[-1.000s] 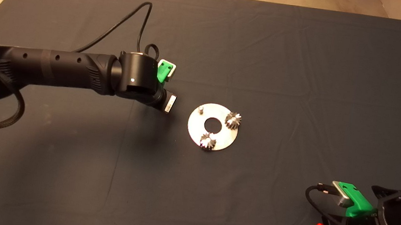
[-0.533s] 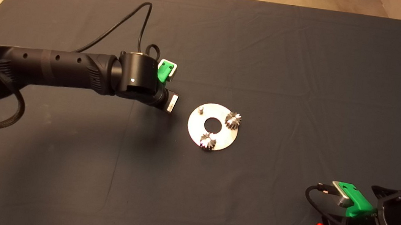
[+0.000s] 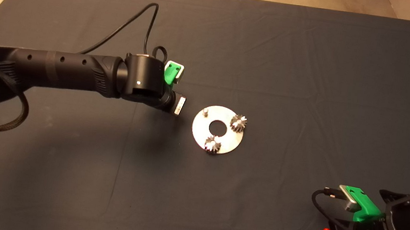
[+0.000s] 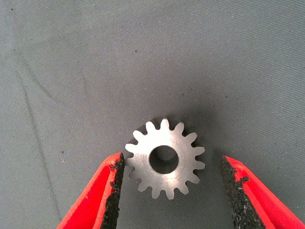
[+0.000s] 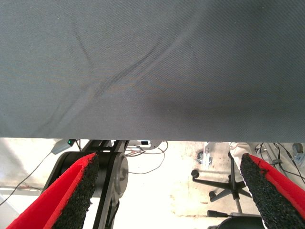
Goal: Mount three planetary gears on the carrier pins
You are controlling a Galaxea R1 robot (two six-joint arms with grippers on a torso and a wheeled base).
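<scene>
A shiny round disc (image 3: 225, 137) lies mid-mat with its carrier pins. Two planetary gears (image 3: 238, 123) (image 3: 212, 144) sit on pins; the third pin (image 3: 205, 111) stands bare on the disc's side nearest the left arm. My left gripper (image 3: 169, 87) hangs just left of the disc, pointing down. In the left wrist view the left gripper (image 4: 172, 161) is open, and a third gear (image 4: 165, 159) lies flat on the mat between its fingers (image 4: 112, 191), its left edge at the left pad, clear of the right one. The head view hides this gear under the wrist. My right gripper (image 3: 332, 228) waits at the lower right, open (image 5: 167, 162).
The dark mat (image 3: 312, 65) covers the table, with wrinkles right of the disc. A black cable (image 3: 122, 26) loops up from the left wrist. The right wrist view shows the mat's edge (image 5: 152, 136) and, beyond it, floor with a chair base (image 5: 224, 186).
The left arm has shifted slightly to the right, toward the disc. The disc, its two gears and the right arm have not moved.
</scene>
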